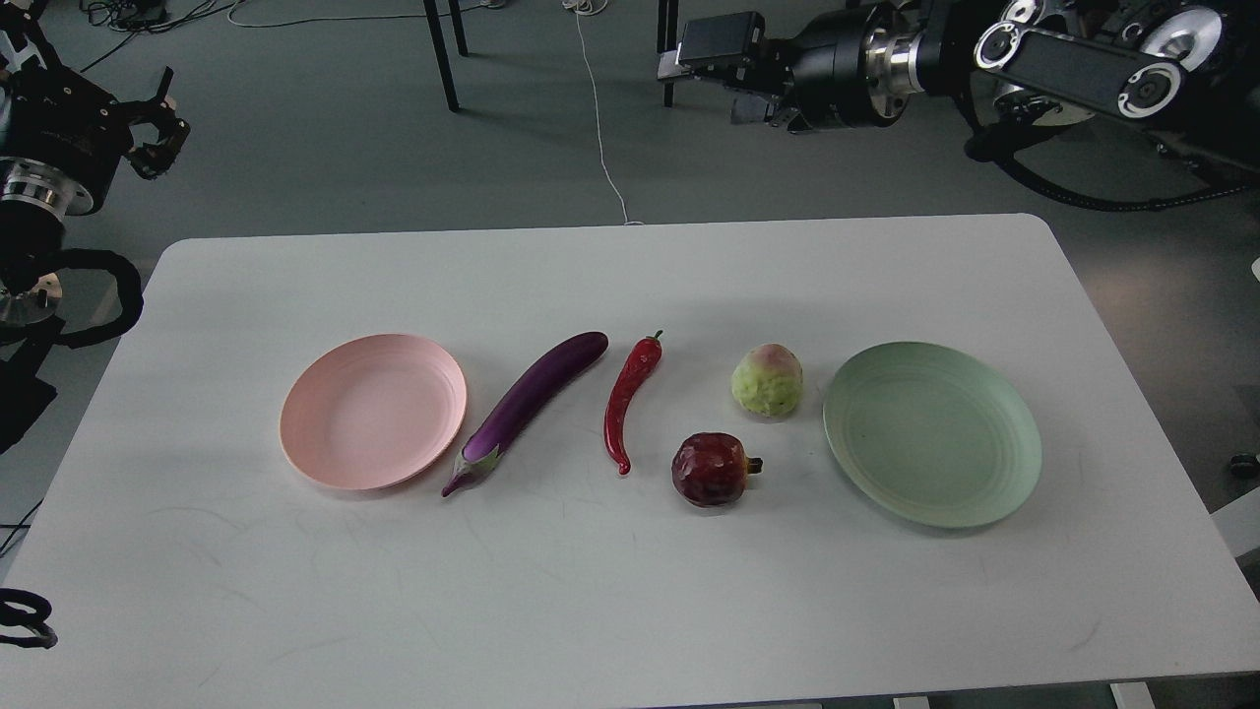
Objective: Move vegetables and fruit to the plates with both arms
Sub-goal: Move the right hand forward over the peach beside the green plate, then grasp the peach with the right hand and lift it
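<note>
Where the white table runs toward 6 o'clock, a broad bare strip lies open below the row of items; a narrower bare band runs along its 12 o'clock edge. Both arms hang off the table, above the grey floor.

Head view. Left gripper at 10 o'clock, past the table's corner; fingers look slightly parted, but dark and small, so I cannot tell its state. Right gripper at 1 o'clock, seen from the side, fingers toward 9 o'clock; cannot tell whether open or closed. Neither holds anything.

Surface: matte white, faint scuffs. Room: grey floor, a white cable trailing to the table's far edge, dark chair legs at 12 o'clock.

Row, 9 to 3 o'clock: pink plate, bare; purple eggplant, glossy, slanted, stem cap toward 7 o'clock, just beside the pink rim; red chili pepper, curved, stem toward 12; yellow-green fruit with pink blush; dark red pomegranate-like ball, stub toward 3 o'clock, near the fruit at its 7 o'clock; mint green plate, bare.
</note>
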